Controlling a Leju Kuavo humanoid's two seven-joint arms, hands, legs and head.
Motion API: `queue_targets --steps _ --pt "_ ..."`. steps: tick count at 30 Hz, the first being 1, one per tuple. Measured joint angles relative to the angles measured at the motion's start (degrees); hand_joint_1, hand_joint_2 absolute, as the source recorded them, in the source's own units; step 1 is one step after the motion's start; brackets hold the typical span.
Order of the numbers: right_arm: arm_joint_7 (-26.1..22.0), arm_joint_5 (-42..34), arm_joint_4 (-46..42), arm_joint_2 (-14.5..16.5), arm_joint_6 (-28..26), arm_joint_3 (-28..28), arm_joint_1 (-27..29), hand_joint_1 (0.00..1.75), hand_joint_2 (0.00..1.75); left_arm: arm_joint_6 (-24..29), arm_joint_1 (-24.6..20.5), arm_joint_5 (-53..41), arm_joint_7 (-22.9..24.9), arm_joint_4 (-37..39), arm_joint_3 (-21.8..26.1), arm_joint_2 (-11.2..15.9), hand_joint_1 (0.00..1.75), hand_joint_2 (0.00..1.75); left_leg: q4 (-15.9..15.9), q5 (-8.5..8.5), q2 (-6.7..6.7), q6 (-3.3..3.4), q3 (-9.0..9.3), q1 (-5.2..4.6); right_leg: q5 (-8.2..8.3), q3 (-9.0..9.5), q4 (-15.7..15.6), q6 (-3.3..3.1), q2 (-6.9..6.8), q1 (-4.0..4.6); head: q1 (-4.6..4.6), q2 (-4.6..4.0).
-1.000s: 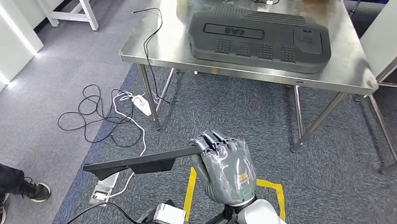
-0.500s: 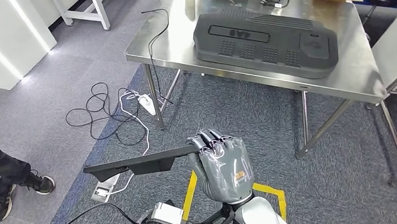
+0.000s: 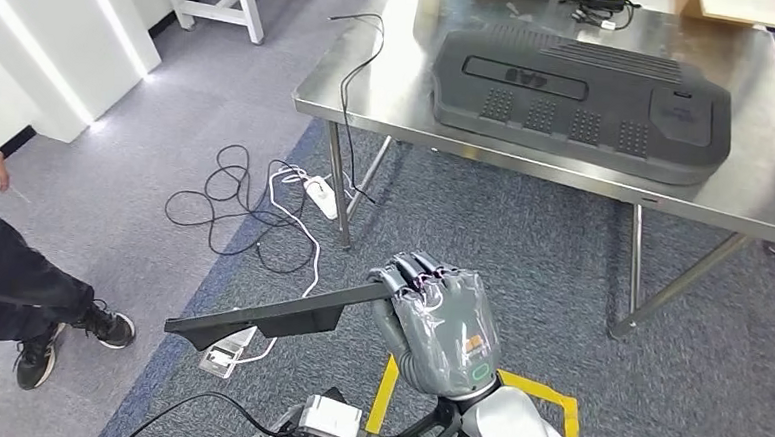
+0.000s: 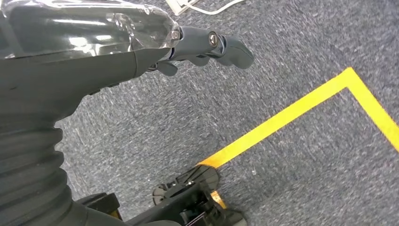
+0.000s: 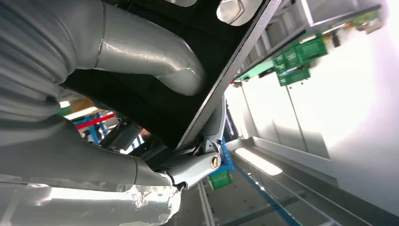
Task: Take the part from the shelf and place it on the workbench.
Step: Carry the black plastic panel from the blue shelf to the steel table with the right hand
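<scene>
Change since earlier frames: the whole picture has shifted, so the camera has turned; the workbench [image 3: 389, 103] now sits further right in the head view, and a person [image 3: 20, 279] stands nearer at the left. The right hand and its load hold the same place in the picture.

Part [image 3: 258, 317]: flat black panel, long and narrow, with a stepped edge on its underside. Held out level to the left of the right hand [image 3: 438, 326], above the carpet, well apart from the workbench. Judged stiff, since it juts out from one end without drooping, and light for the same reason. The surface looks smooth, so a slip is possible if the grasp loosens. Held at one end; a grasp nearer the middle would likely steady it.

Right hand: fingers clenched over the near end of the part, thumb pressed against its flat face in the right wrist view.

Left hand [image 4: 207, 47]: hanging over the carpet near a yellow floor line [image 4: 291, 117], nothing in it, fingers loosely curled.

Workbench: steel top, already carrying a large black moulded cover [image 3: 580, 103] and a trailing cable [image 3: 356, 67].
</scene>
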Motion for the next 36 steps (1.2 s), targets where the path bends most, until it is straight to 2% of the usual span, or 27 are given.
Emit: queue_targets --steps 2,10,15,18,20,21,23,24,25,27,28,29,30,31,32,34,35,36 --pt "0.0 0.0 0.0 0.0 0.0 0.0 0.0 1.75 1.75 -0.1 0.1 -0.1 0.0 0.0 0.0 0.0 0.0 1.75 0.3 -0.27 -0.27 -0.27 -0.23 -0.07 -0.08 0.39 -1.3 -0.25 0.27 0.11 -0.15 0.0" --pt "-0.3 0.0 0.0 0.1 -0.2 0.0 0.0 1.75 1.75 -0.7 0.5 -0.2 -0.8 0.0 0.0 0.0 0.0 1.75 -0.5 -0.31 -0.26 -0.37 0.65 0.1 -0.4 0.82 -1.3 -1.01 0.27 0.34 -0.27 0.01" --pt "-0.3 0.0 0.0 0.1 -0.2 0.0 0.0 1.75 1.75 -1.1 0.5 -0.2 -0.9 0.0 0.0 0.2 0.0 1.75 -0.6 -0.42 -0.26 -0.56 0.76 0.05 -0.51 0.95 -1.4 -1.15 0.24 0.29 -0.27 0.0" --pt "-0.5 0.0 0.0 0.2 -0.3 0.0 0.0 1.75 1.75 -1.3 0.6 -0.1 -1.1 -0.1 0.0 0.3 0.0 1.75 -2.6 0.02 -0.13 0.0 2.16 0.19 -0.28 1.89 -2.6 -0.6 0.16 0.32 -0.44 0.0" --pt "-0.6 0.0 0.0 0.3 -0.4 0.0 -0.1 1.75 1.75 -1.4 0.6 -0.1 -1.2 -0.2 0.0 0.3 0.0 1.75 -5.1 0.78 0.12 0.23 4.07 0.75 -1.59 1.28 -0.3 -0.21 -0.09 0.48 -0.2 0.0" --pt "-0.6 0.0 0.0 0.3 -0.5 0.0 -0.1 1.75 1.75 -1.5 0.6 -0.1 -1.3 -0.2 0.0 0.3 0.0 1.75 -5.7 0.83 0.25 0.23 4.64 0.97 -2.92 -0.12 2.7 0.03 -0.26 0.27 -0.02 0.0" --pt "-0.6 -0.1 0.1 0.3 -0.6 0.0 0.0 1.75 1.75 -1.6 0.8 -0.1 -1.3 -0.2 0.0 0.3 0.0 1.75 -5.9 0.47 0.37 0.06 5.21 1.3 -5.42 -4.08 9.4 0.78 -0.38 -0.34 0.16 0.0" --pt "-0.6 -0.1 0.1 0.3 -0.6 0.0 0.2 1.75 1.75 -1.6 0.9 -0.1 -1.3 -0.2 0.0 0.3 0.0 1.75 -5.8 0.09 0.38 -0.22 5.41 1.55 -5.42 -5.37 11.1 1.22 -0.45 -0.72 0.16 0.0" --pt "-0.6 -0.1 0.1 0.2 -0.6 0.0 0.3 1.75 1.75 -1.6 1.0 0.0 -1.2 -0.2 0.0 0.3 0.0 1.75 -5.4 -0.41 0.33 -0.62 5.65 1.9 -4.2 -5.62 10.7 1.75 -0.53 -1.11 0.17 0.0" --pt "-0.5 -0.1 0.1 0.2 -0.6 0.0 0.3 1.75 1.75 -1.6 1.1 0.0 -1.0 -0.2 0.0 0.3 0.0 1.75 -4.3 -1.85 0.2 -1.74 6.13 2.69 -0.04 -3.36 4.8 2.97 -0.6 -1.92 0.24 0.0" --pt "-0.5 -0.1 0.1 0.2 -0.7 0.0 0.3 1.75 1.75 -1.6 1.0 0.0 -0.8 -0.2 0.0 0.3 0.0 1.75 -3.5 -2.68 0.13 -2.45 6.17 2.88 1.21 -2.07 1.8 3.41 -0.4 -2.08 0.57 0.0" --pt "-0.4 -0.2 0.2 0.2 -0.8 0.0 0.3 1.75 1.75 -1.5 0.8 0.0 -0.7 -0.2 0.0 0.4 0.0 1.75 -2.8 -3.34 0.03 -3.05 6.09 2.93 1.56 -1.32 0.2 3.25 -0.21 -2.15 0.81 0.0" --pt "-0.2 -0.3 0.2 0.2 -0.9 0.0 0.4 1.75 1.75 -1.5 0.8 0.0 -0.6 -0.3 0.0 0.4 0.0 1.75 -2.3 -3.81 -0.05 -3.55 5.98 2.9 1.13 -1.09 -0.3 2.8 -0.02 -2.09 0.84 0.0" --pt "-0.1 -0.6 0.2 0.2 -1.1 0.0 0.4 1.75 1.75 -1.4 0.7 0.0 -0.5 -0.3 0.0 0.4 0.0 1.75 -2.1 -3.98 -0.14 -3.9 5.98 2.84 0.59 -1.22 0.0 1.98 0.11 -1.92 0.8 0.0" --pt "0.0 -1.1 0.2 0.2 -1.3 0.0 0.5 1.75 1.75 -1.4 0.7 0.0 -0.5 -0.3 0.0 0.4 0.0 1.75 -2.1 -4.07 -0.21 -4.12 6.1 2.92 0.27 -1.21 0.2 1.19 0.07 -1.91 0.48 0.0" --pt "-0.1 -2.9 0.2 0.3 -1.7 -0.1 0.5 1.75 1.75 -1.3 0.7 0.0 -0.4 -0.3 0.0 0.4 0.0 1.75 -1.0 -4.71 0.5 -4.39 6.1 2.98 -0.28 -0.61 0.2 0.27 -0.14 -1.82 -0.03 0.0" --pt "-0.3 -4.1 0.2 0.3 -1.8 -0.2 0.4 1.75 1.75 -1.3 0.6 0.0 -0.4 -0.3 0.0 0.4 0.0 1.75 1.2 -5.55 1.09 -4.39 5.16 2.89 -0.55 -0.18 0.1 -0.15 -0.34 -1.77 -0.23 0.0" --pt "-0.5 -5.2 0.3 0.3 -1.9 -0.3 0.4 1.75 1.75 -1.3 0.5 0.0 -0.4 -0.4 0.0 0.4 0.0 1.75 4.7 -6.7 1.72 -4.29 3.35 2.65 -0.85 0.25 0.0 -0.53 -0.6 -1.65 -0.49 0.0"
